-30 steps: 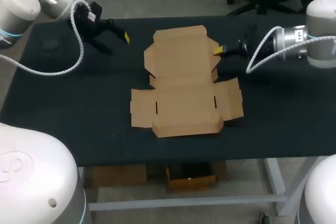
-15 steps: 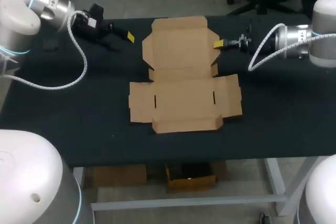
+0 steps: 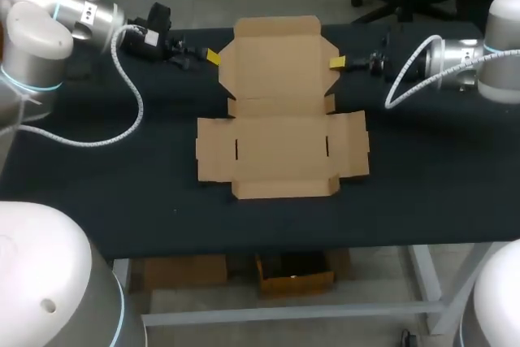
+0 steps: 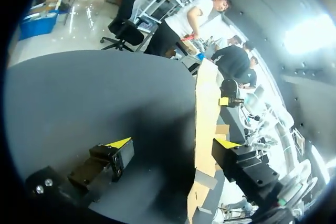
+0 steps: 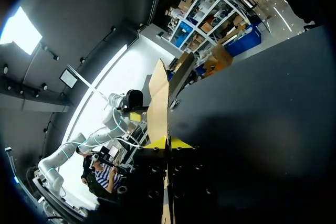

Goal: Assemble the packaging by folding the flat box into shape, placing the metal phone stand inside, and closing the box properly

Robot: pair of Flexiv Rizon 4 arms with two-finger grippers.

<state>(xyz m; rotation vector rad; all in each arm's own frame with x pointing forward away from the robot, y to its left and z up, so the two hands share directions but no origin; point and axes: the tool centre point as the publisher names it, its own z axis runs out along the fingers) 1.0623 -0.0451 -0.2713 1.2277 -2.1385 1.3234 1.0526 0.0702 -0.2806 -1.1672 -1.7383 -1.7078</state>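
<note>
Lying mid-table, the flat cardboard box (image 3: 282, 152) is a plain brown die-cut sheet, matte and creased, with notched side flaps and two small slots in its near half. It rests on the matte black table (image 3: 439, 184). Its rear panel (image 3: 278, 58) tilts up off the surface. The right gripper (image 3: 335, 62) comes in from the side and is clenched on that panel's right edge; in its wrist view the yellow tips meet on a thin sliver of card seen edge-on. The left gripper (image 3: 213, 56) sits at the panel's opposite edge with its fingers (image 4: 118, 144) spread wide and released. The card edge runs between them, close to one finger; contact cannot be told. A white coiled cable (image 3: 130, 95) loops from the left arm over the table.
</note>
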